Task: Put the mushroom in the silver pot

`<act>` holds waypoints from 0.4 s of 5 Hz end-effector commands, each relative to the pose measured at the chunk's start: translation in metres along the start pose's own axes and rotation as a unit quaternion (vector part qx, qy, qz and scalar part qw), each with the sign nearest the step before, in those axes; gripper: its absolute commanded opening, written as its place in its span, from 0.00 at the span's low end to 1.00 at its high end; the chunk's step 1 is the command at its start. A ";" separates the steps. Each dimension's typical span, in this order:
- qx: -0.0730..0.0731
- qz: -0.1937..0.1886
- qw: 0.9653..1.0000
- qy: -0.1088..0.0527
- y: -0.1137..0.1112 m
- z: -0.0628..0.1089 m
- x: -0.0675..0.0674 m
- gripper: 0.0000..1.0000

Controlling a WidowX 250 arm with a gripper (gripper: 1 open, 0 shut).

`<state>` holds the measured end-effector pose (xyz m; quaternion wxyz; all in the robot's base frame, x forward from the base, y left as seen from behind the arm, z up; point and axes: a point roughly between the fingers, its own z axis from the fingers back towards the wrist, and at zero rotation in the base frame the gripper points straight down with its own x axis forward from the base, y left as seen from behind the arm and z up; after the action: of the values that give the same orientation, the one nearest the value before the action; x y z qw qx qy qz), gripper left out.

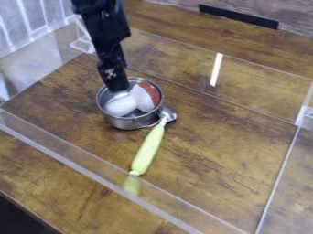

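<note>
The silver pot (152,113) sits on the wooden table left of centre, the head of a spoon at its right. Inside it lies the mushroom (130,101) on its side, white stem toward the left and red-brown cap toward the right. My gripper (113,79) reaches down into the pot at its back-left, fingers pointing down, open and holding nothing. It stands clear of the mushroom.
The spoon's long yellow-green handle lies just in front of the pot, pointing toward the near edge. Clear acrylic walls (221,69) ring the work area. A white rack (25,27) stands at the far left.
</note>
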<state>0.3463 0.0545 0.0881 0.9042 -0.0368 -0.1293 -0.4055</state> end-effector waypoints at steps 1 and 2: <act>0.019 -0.007 1.000 -0.004 0.009 0.019 -0.004 1.00; 0.021 -0.011 1.000 0.002 0.010 0.026 -0.002 1.00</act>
<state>0.3440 0.0568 0.0940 0.9000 -0.0389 -0.1135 -0.4190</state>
